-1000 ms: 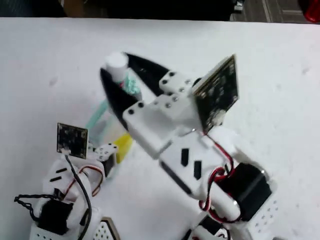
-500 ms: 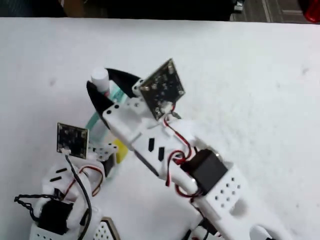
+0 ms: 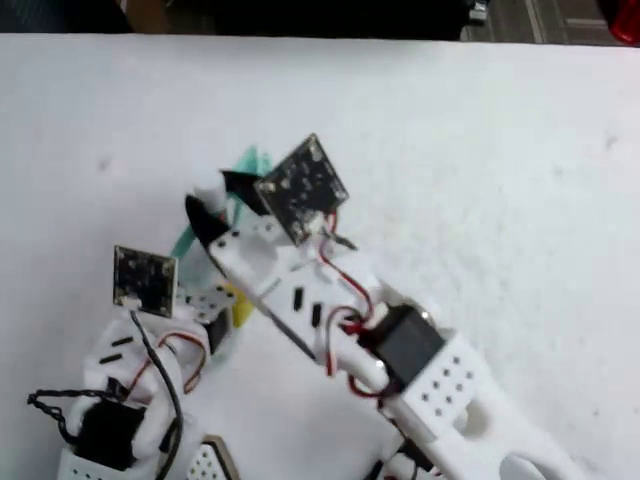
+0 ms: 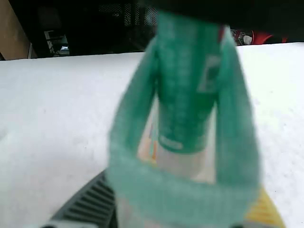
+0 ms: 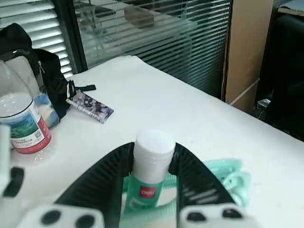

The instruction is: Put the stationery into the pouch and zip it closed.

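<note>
White-capped glue stick (image 5: 152,153) in right tool (image 5: 153,149)

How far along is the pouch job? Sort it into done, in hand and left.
Done: the glue stick is picked up. In hand: the right pincer grips it near its white cap, its green body within the open mouth of the pouch. Left: let it go inside, then zip the pouch, which gapes open.

Bright, even light glares off the white table (image 3: 520,150); shadows are faint.
</note>
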Controlling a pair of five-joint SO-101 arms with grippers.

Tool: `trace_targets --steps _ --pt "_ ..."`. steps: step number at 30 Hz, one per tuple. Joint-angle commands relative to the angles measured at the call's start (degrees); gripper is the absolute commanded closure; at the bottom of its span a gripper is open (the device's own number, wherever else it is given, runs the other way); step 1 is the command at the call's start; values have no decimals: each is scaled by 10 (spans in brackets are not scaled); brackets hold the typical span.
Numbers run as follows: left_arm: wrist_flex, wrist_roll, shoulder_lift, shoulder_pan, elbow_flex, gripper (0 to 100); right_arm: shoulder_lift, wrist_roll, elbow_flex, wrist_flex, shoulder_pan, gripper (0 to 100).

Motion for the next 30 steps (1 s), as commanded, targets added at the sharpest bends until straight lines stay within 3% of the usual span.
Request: trace_targets --steps 1,3,13,21,26,30 --pt "-1 -5 4 11 -17 714 -61 7 -7 26 0 811" --pt "-1 -5 4 11 -17 714 -87 7 -7 29 1 728" --pt "-1 -5 4 11 -12 714 -84 3 -40 34 53 772" --pt "-2 -5 4 11 -9 718 -25 9 -37 175 129 772" --pt "-2 -6 4 15 -9 718 1 106 -20 182 135 772" --pt "-2 -41 4 17 -8 718 8 142 4 137 108 772"
